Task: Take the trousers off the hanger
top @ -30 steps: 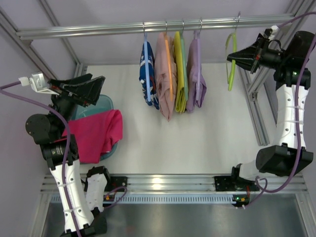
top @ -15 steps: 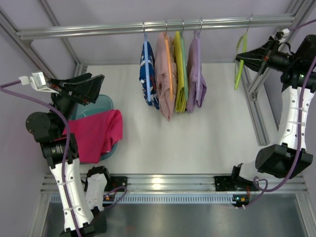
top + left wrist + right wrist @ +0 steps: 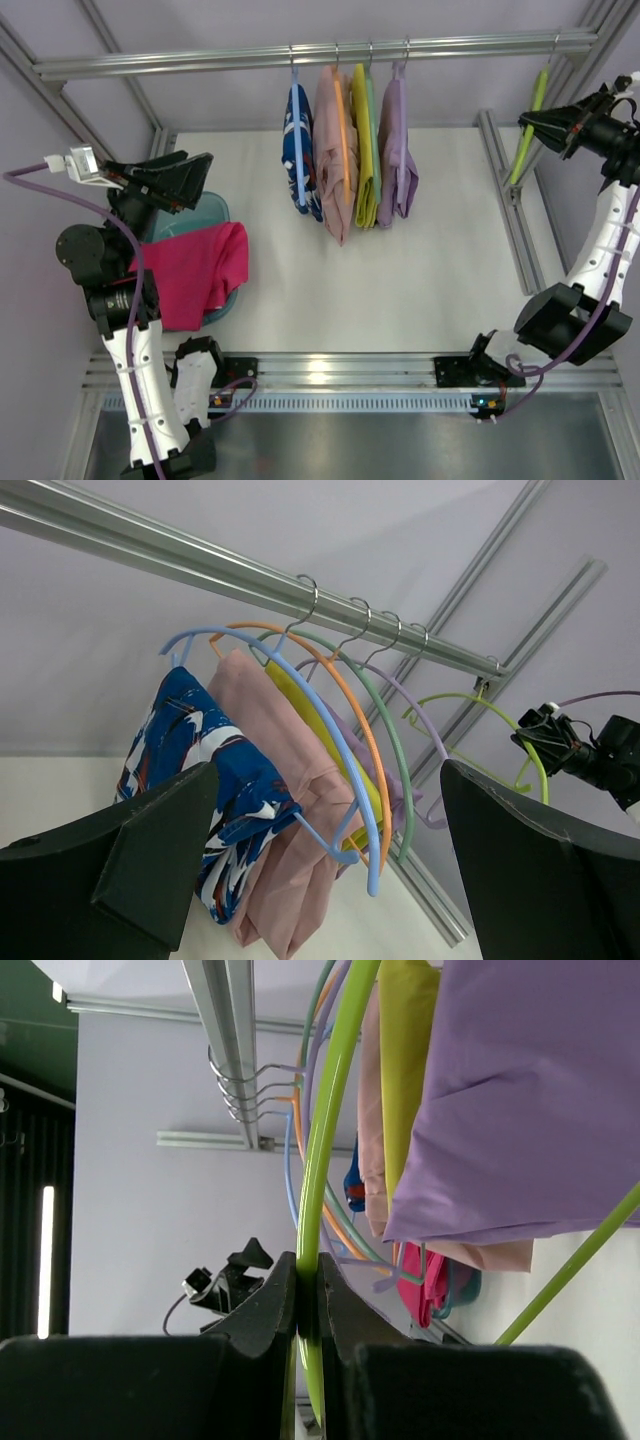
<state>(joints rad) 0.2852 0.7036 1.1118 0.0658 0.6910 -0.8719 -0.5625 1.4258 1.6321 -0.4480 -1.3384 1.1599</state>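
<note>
My left arm [image 3: 112, 292] hides the 9 o'clock edge of the trousers [image 3: 200, 270], which cover most of the teal tub [image 3: 213, 211]. In my right wrist view the hanger [image 3: 335, 1100] runs off at 12 o'clock.

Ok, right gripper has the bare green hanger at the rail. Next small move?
Probably open the right gripper and let go: the hanger looks hooked at the right end of the rail, and the trousers already lie on the teal bin.
</note>
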